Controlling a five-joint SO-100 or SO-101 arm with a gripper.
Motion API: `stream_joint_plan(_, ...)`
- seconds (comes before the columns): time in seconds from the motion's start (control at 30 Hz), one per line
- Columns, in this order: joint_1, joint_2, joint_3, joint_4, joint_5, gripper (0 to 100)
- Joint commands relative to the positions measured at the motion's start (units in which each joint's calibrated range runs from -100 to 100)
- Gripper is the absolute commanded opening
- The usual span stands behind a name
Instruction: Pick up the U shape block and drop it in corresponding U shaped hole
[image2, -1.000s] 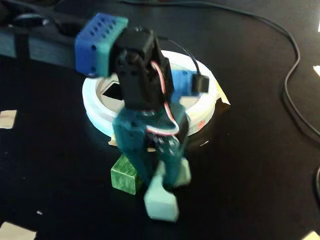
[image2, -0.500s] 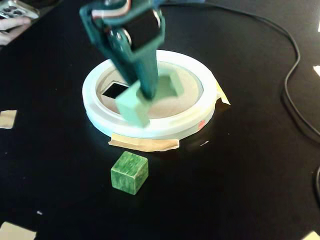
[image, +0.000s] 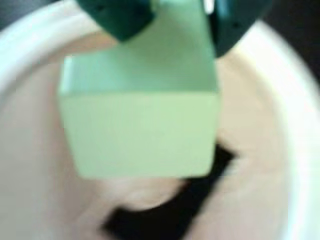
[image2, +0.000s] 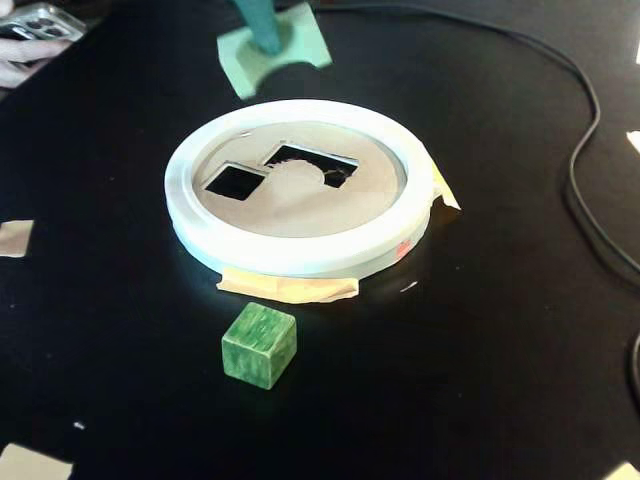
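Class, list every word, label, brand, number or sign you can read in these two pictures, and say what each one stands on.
None: no readable text in either view.
U shape block: plain pale green faces, no marking.
Green cube: wood grain only.
White-ringed disc: blank; a small reddish spot on its rim is not legible as a sign.
Tape pieces: blank.
Object at the fixed view's top left corner: too small to read.

Blurred, washed-out wrist view; sharper fixed view

On my black worktop (image2: 500, 350) lie 1 white-ringed disc (image2: 300, 255), 1 green cube (image2: 259, 345), a cable (image2: 585, 200) and tape scraps (image2: 14, 238).
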Motion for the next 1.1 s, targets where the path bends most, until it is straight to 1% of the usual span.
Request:
stream_joint_plan(0.0,-3.5,1.2,-4.9,-3.4,-7.0,1)
stream_joint_plan(0.17,-1.6,8.8,-4.6,-16.9,-7.0,1)
stream_joint_plan(0.23,0.0,10.5,-4.1,-18.5,-7.5,1)
stream_joint_plan(0.43,1.3,16.5,-4.6,-21.5,-7.6,1)
stream_joint_plan(0.63,3.8,17.9,-4.0,-20.9,-7.6,1)
stream_joint_plan(0.73,3.8,18.0,-4.0,-20.7,-8.2,1)
stream_joint_plan(0.87,2.2,18.9,-3.7,-20.5,-11.2,1)
stream_joint_plan(1.07,0.4,20.7,-3.8,-20.5,-11.5,1)
